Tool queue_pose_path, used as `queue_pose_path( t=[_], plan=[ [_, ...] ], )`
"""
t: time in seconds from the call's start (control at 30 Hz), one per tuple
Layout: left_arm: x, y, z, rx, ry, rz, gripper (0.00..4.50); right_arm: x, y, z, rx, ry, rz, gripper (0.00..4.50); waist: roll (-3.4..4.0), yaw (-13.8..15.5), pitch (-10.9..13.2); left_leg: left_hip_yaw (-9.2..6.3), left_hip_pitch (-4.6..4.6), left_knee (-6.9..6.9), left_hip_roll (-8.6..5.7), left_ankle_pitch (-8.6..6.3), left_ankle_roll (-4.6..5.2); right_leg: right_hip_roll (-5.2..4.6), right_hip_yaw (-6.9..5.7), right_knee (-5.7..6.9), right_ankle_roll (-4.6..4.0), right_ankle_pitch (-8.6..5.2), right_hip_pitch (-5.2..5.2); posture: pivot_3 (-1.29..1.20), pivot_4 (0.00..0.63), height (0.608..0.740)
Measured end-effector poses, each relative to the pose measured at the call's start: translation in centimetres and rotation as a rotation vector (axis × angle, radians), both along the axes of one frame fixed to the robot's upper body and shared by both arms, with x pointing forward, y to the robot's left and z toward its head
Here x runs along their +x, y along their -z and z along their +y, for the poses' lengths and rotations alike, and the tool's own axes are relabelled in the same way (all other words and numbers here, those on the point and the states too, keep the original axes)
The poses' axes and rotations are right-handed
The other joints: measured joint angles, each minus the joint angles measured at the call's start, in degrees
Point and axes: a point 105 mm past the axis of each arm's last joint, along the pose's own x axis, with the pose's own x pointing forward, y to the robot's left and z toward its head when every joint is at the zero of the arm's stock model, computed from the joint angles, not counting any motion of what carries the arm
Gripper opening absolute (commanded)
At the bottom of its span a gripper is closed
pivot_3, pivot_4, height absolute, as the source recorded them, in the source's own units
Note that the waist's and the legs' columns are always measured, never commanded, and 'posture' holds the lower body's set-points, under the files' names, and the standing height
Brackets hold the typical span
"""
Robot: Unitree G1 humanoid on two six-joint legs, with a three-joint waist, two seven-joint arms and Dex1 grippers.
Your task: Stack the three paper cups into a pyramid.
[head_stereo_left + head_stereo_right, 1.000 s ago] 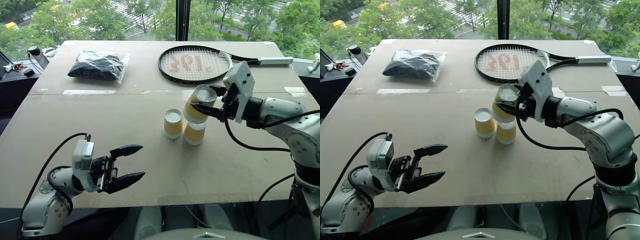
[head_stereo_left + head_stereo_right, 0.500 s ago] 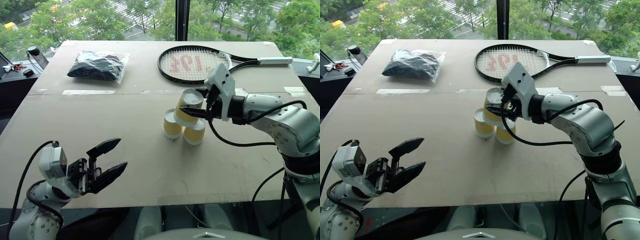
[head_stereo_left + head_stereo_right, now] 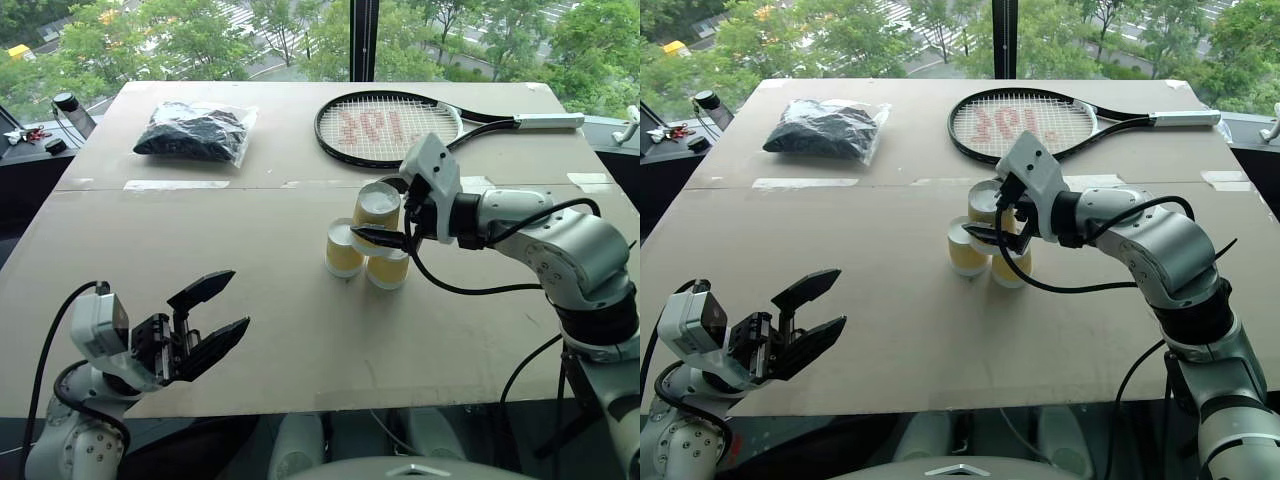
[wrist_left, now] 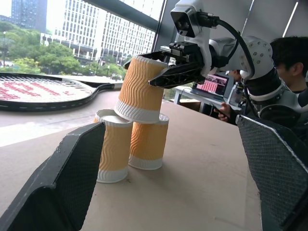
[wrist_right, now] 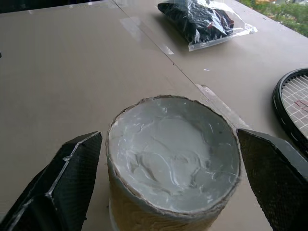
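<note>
3 small tapered paper cups w/ yellow-tan ribbed sides and white rims are sitting upside down mid-table on the big brown cardboard-covered table (image 3: 200,230), forming the pyramid. 2 are standing side by side and touching: the left bottom cup (image 3: 345,250) and the right bottom cup (image 3: 388,268). The top cup (image 3: 377,209) is resting on both, straddling the seam, tilted a bit toward the right in the left wrist view.

The right gripper (image 3: 392,212) is reaching in from the right, its 2 black fingers spread wide around the top cup. In the right wrist view a finger (image 5: 57,183) is standing on either side of the cup's pale base w/ a gap to the wall on the left only, so it's not squeezing the cup. In the left wrist view the tip of one finger (image 4: 166,77) is lying right against the upper wall; can't tell if it's actually touching.

The left gripper (image 3: 212,315) is hovering at the near left edge of the table, well apart from the cups, fingers wide and holding nothing.

Far side: a black-framed tennis racket w/ white strings and red lettering (image 3: 390,128) is lying just beyond the cups, and a clear plastic bag of dark stuff (image 3: 195,130) is lying far left.
</note>
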Motion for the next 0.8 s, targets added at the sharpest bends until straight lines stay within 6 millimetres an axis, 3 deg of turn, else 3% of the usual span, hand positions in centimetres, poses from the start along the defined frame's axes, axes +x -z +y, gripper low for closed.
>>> queue_pose_path(
  t=[0.07,0.2,0.37,0.53,0.8],
  plan=[
    [0.0,-0.1,0.0,-0.007,-0.003,-0.009,4.50,0.0,-1.1,-1.4,0.054,0.038,-0.030,4.45,0.00,0.26,0.00,-0.03,-0.04,0.00,-0.01,0.00,0.00,-0.02,-0.04,-0.02,0.00,0.00,0.00,0.00,0.150,0.740],
    [0.4,0.1,-0.1,-0.022,0.004,-0.008,4.50,-1.7,-1.1,-4.7,0.095,0.085,-0.054,4.45,-0.01,0.34,0.00,-0.06,-0.15,0.00,-0.03,0.02,-0.04,-0.05,-0.02,-0.10,0.01,0.00,-0.01,0.00,0.150,0.740],
    [1.0,0.7,-0.7,-0.037,0.025,0.007,4.50,-5.2,1.4,-8.6,0.142,0.149,0.008,4.45,-0.06,0.36,-0.03,-0.10,-0.14,0.00,-0.03,-0.02,0.03,0.00,0.04,-0.11,0.02,0.00,0.01,0.00,0.150,0.740],
    [1.8,1.4,-1.4,-0.027,0.036,0.016,4.50,-7.6,4.1,-9.6,0.128,0.140,0.085,4.45,-0.05,-0.12,-0.02,-0.07,0.21,0.00,-0.01,-0.10,0.17,0.14,0.09,-0.01,0.01,-0.01,0.21,0.00,0.150,0.740],
    [3.0,2.9,-1.1,0.044,0.002,0.086,4.50,-9.0,6.9,-11.3,0.108,0.207,0.118,4.45,-0.08,0.17,-0.04,-0.07,0.18,0.03,-0.02,-0.10,0.16,0.13,0.10,-0.08,0.03,-0.01,0.25,0.00,0.150,0.740]
  ],
)
